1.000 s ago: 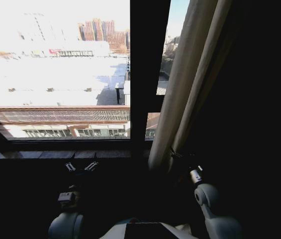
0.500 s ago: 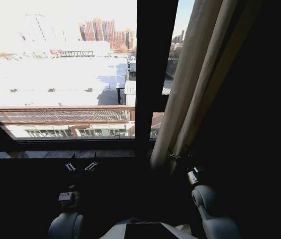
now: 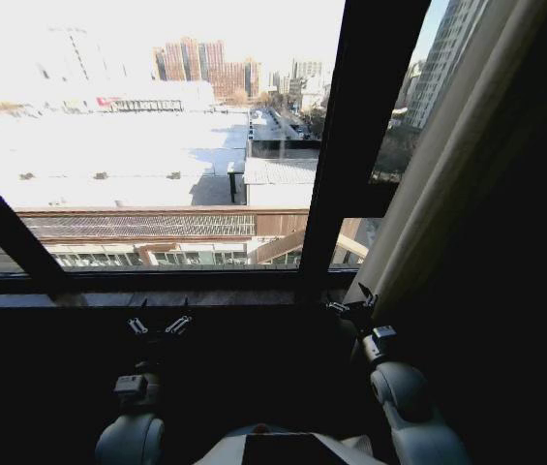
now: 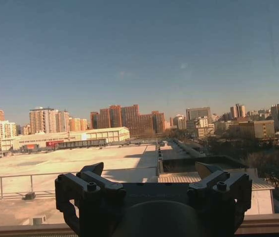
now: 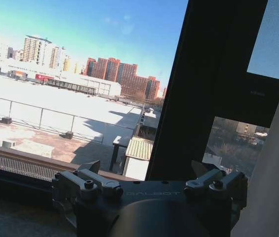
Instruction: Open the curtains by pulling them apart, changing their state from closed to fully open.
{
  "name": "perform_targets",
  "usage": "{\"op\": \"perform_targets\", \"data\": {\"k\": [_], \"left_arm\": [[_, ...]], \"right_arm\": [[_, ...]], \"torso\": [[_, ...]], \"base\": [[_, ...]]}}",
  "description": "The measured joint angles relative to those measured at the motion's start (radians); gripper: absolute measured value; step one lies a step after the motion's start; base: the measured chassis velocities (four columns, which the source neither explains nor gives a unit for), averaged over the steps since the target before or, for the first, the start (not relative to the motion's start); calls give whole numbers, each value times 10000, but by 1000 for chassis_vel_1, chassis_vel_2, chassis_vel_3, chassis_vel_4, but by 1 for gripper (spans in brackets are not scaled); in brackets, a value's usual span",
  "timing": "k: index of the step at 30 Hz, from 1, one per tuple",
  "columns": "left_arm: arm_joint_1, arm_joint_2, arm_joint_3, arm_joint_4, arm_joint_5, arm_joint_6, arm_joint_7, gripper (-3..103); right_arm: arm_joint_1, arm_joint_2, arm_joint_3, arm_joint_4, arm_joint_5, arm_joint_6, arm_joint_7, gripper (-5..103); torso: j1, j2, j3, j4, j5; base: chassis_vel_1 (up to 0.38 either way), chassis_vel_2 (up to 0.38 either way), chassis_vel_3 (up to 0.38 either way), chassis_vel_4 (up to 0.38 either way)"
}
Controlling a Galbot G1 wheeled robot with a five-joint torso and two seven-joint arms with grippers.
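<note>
Nearest the head camera, the robot's two pale rounded arms rise from the lower edge of the scene toward the window. The left gripper (image 3: pixel 158 324) hangs just below the window sill (image 3: pixel 157 299) with its fingers spread and nothing between them (its wrist camera shows the same wide gap (image 4: pixel 151 185) with only rooftops beyond). The right gripper (image 3: pixel 351 309) sits at the foot of the curtain (image 3: pixel 447 184), its dark fingers splayed apart beside the lowest folds; whether they touch the fabric cannot be told, and in the right wrist view the fingers (image 5: pixel 149 185) stand apart with no cloth between them while the pale curtain edge (image 5: pixel 272 182) runs past on one side. The curtain itself is gathered into a slanted bundle of pleats at the right of the window, beyond the dark vertical frame bar (image 3: pixel 355 145). Farthest off, through the uncovered glass, lie sunlit flat roofs (image 3: pixel 118 145) and distant apartment towers (image 3: pixel 200 60).
</note>
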Motion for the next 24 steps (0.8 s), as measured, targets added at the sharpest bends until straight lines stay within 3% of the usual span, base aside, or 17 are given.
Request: {"op": "perform_targets", "data": {"k": [24], "left_arm": [[98, -117, 110, -151, 197, -14, 3, 100]], "right_arm": [[-98, 17, -11, -67, -100, 213, -40, 100]], "torso": [[0, 0, 0, 2, 2]], "base": [[353, 357, -348, -348]]}}
